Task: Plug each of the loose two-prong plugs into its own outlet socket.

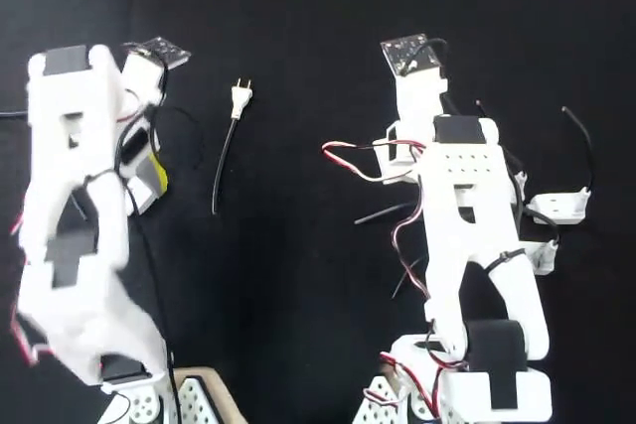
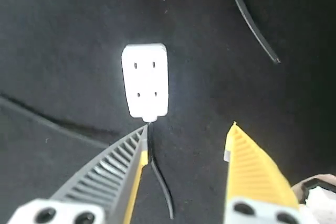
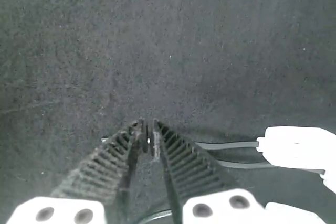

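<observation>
Hovering at outlet socket [image 2: 145, 80] edge, left hand [image 2: 189, 129].

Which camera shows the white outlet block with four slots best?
The left wrist view: the outlet block faces the camera, all four slots plain. In the high view the left arm hides it; the right wrist view looks elsewhere.

I count two arms, the left arm [image 1: 75, 225] and the right arm [image 1: 472, 235]; one loose two-prong plug [image 1: 240, 96]; one outlet block [image 2: 145, 80] bearing two slot pairs; three white blocks [image 1: 558, 208], kind unclear.
</observation>
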Tool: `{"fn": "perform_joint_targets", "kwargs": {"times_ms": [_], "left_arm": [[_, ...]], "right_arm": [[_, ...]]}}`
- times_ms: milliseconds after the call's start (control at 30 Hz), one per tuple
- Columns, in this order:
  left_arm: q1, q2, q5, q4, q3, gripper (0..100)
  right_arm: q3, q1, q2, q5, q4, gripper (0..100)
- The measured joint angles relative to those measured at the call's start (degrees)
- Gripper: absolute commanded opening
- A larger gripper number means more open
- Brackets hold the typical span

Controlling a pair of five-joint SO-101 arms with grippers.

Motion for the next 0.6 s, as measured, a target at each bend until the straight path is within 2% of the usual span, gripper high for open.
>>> {"fn": "perform_joint_targets", "kwargs": {"times_ms": [100, 233, 433, 600], "left_arm": [[-0.35, -10.81, -4.13, -7.82, 15.38, 29], [-2.73, -13.01, -7.3, -21.8, 34.11, 29], [-5.36, -5.89, -7.47, -31.82, 35.6, 29], [-6.68, -0.53, -7.47, -32.62, 31.12, 28]], "right_arm": [[0.0, 0.0, 0.0, 0.0, 0.0, 1.3], [0.0, 0.0, 0.0, 0.0, 0.0, 1.3], [0.79, 0.0, 0.0, 0.0, 0.0, 1.3], [1.32, 0.0, 0.0, 0.0, -0.35, 1.3]]}}
